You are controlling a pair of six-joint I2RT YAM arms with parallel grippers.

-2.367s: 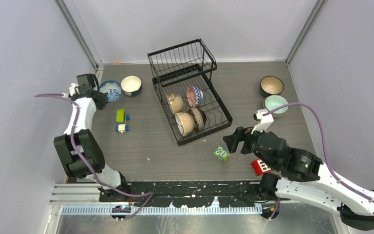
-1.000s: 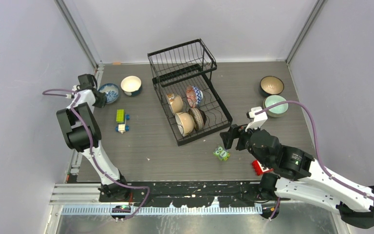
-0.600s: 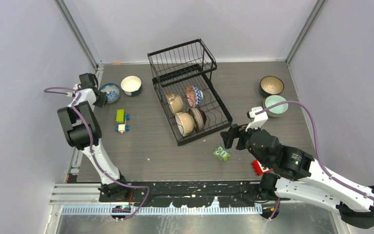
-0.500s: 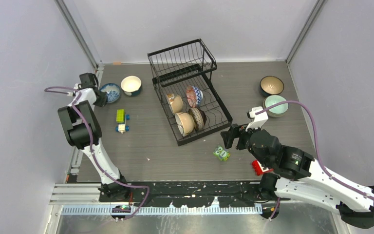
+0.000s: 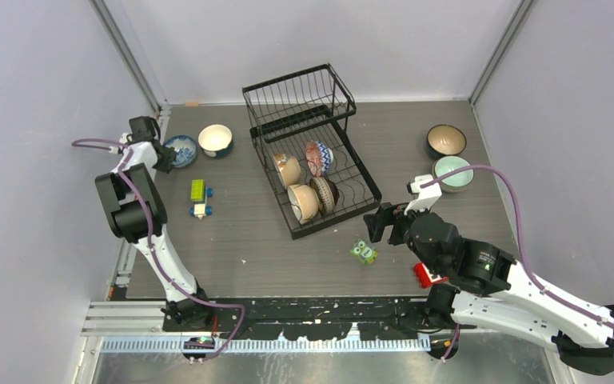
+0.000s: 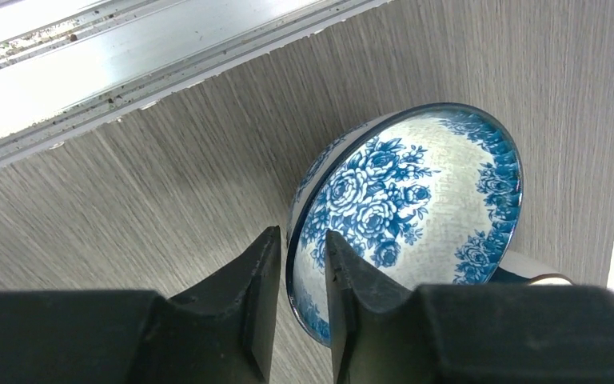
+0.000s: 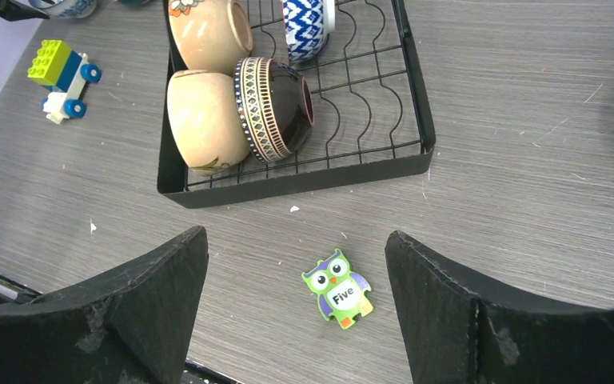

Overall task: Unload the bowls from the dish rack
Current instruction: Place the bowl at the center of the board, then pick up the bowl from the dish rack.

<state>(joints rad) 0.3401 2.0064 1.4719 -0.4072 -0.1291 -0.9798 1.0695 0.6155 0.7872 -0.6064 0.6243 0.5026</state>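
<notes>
Pale lavender walls (image 5: 40, 64) enclose a grey wood-grain tabletop (image 5: 248, 248) fronted by a metal rail (image 5: 288, 345).

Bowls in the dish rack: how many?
4, all in the lower tray: tan bowl and blue-patterned bowl behind, cream bowl and dark brown bowl in front. None visibly hidden.

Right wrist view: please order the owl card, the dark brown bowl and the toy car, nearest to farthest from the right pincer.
1. The owl card: on the table, just ahead of the right pincer.
2. The dark brown bowl: on its side in the dish rack.
3. The toy car: far left, upper corner.
</notes>
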